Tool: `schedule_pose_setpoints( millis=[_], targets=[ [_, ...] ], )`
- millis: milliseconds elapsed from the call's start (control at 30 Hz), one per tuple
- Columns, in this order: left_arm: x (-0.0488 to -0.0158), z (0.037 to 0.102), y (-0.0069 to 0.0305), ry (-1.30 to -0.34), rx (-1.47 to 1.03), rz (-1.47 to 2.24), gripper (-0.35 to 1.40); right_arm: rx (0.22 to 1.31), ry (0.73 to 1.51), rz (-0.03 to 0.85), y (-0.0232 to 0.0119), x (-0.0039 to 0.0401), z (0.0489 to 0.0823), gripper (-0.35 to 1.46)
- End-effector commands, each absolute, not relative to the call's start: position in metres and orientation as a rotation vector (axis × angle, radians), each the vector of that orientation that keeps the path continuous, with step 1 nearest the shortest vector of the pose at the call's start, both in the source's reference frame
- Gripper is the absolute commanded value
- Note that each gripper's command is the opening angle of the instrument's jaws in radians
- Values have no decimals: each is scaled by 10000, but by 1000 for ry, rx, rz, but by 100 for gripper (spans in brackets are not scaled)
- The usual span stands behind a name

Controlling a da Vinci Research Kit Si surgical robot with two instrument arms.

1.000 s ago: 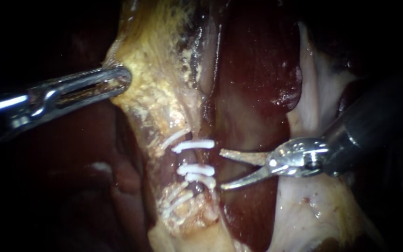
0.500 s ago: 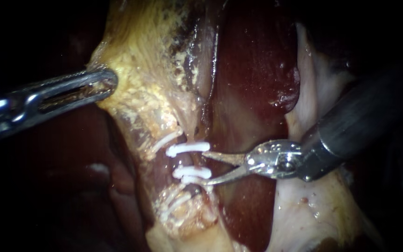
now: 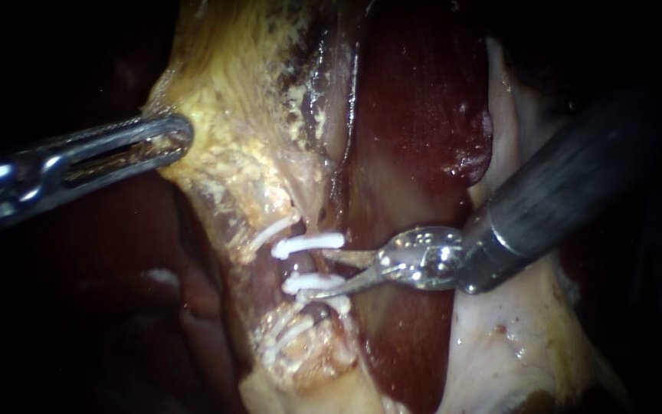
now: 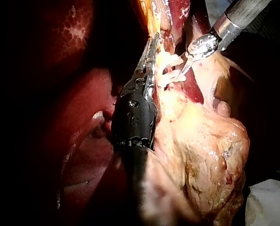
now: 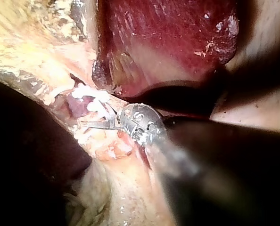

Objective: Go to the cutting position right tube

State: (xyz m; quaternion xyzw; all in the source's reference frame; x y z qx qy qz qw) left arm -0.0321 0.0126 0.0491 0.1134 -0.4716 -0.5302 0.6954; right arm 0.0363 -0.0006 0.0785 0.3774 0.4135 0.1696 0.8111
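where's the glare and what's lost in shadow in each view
Endoscope view: glare on the right instrument and clips, corners black. Left wrist view: yellow tissue lit, left instrument shaft dark. Right wrist view: metal joint glints, shaft in shadow.

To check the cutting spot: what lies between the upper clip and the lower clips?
Endoscope view: a bare stretch of tube; the right instrument reaches it, jaws open.

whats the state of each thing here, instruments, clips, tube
left instrument: jaws shut on yellow tissue
right instrument: jaws open, tips at the clipped tube
tube: whole, uncut between the clips
clips: closed across the tube
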Motion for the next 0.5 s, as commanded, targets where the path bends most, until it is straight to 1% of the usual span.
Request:
schedule_pose_setpoints(
  millis=[33, 233, 333, 500],
  targets=[
    [-321, 490, 126, -1052, 253, -1183, -35, 810, 889, 358, -6, 365, 785, 142],
    [-321, 490, 126, -1052, 253, -1183, -35, 849, 950, 325, -7, 373, 781, 139],
    [-321, 490, 125, -1052, 252, -1184, -35, 874, 975, 337, -5, 380, 782, 137],
    [-322, 489, 125, -1051, 249, -1186, -35, 888, 978, 358, -5, 395, 784, 136]
  ],
)
